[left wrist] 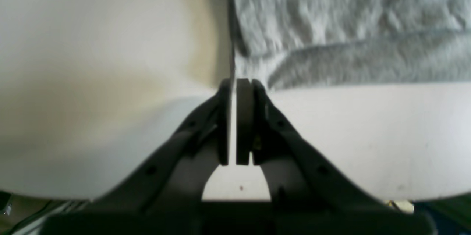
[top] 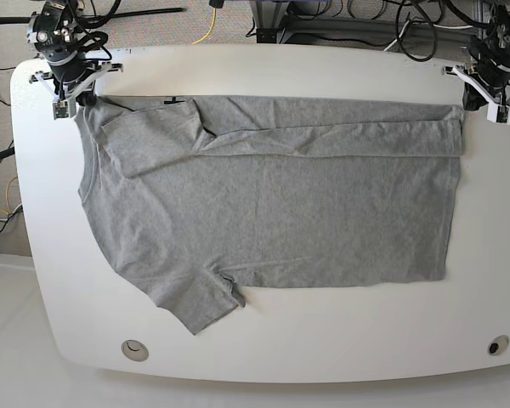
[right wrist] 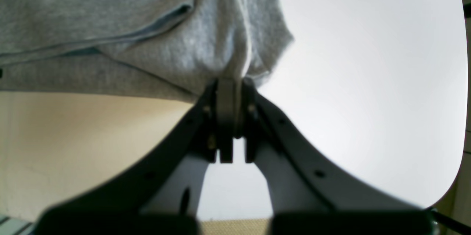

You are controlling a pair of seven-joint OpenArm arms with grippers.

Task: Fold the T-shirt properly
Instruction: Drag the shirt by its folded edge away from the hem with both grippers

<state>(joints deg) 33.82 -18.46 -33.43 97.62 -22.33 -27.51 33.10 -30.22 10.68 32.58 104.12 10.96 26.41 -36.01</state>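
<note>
1. Right gripper [top: 68, 93], far-left corner of the white rounded table [top: 280, 336] in the base view: jaws closed, pinching the shoulder edge of the large heather-grey short-sleeved cotton T-shirt [top: 272, 221]; cloth bunched between the pads in the right wrist view.
2. T-shirt: spread flat across the table, collar at left, hem at right; far long edge already folded inward as a strip; near sleeve [top: 200, 302] splayed out, unfolded.
3. Left gripper [top: 484, 98], far-right corner: jaws drawn together at the hem corner; hold on the cloth not clearly discernible in the left wrist view.
4. Handling, judged: light, limp, prone to wrinkling and sagging; best taken at seams, both ends lifted together.
</note>
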